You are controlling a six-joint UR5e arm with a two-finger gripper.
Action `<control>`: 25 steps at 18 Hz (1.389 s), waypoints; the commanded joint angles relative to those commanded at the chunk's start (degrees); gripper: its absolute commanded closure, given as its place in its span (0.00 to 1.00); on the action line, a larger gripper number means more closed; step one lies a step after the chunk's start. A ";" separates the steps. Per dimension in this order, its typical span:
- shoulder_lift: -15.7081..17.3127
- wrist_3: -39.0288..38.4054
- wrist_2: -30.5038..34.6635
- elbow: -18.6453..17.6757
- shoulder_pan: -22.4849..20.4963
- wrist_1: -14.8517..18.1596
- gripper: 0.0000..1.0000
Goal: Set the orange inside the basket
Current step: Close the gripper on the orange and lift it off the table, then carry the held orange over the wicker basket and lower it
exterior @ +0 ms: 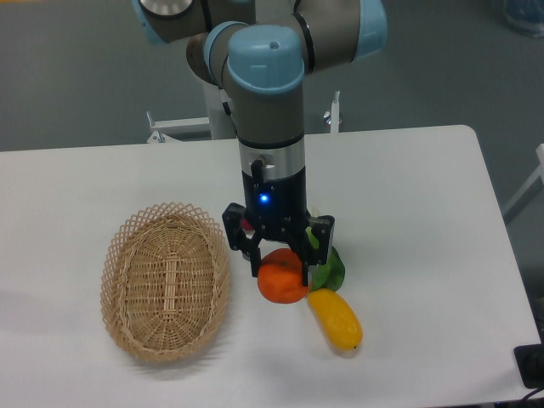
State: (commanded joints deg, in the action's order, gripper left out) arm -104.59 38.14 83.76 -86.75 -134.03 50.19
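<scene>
Single fixed camera, high front view, looking down at table

Bright orange under the black pincer; tan latticed basket to its left; white tabletop.

On the white table, a yellow elongated fruit lies near its front edge, a green vegetable touching that fruit's upper end.
</scene>
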 joint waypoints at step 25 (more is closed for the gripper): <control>0.80 3.78 1.14 -11.51 8.42 0.00 0.27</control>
State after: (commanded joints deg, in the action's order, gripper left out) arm -103.79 41.93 84.90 -98.26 -125.61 50.19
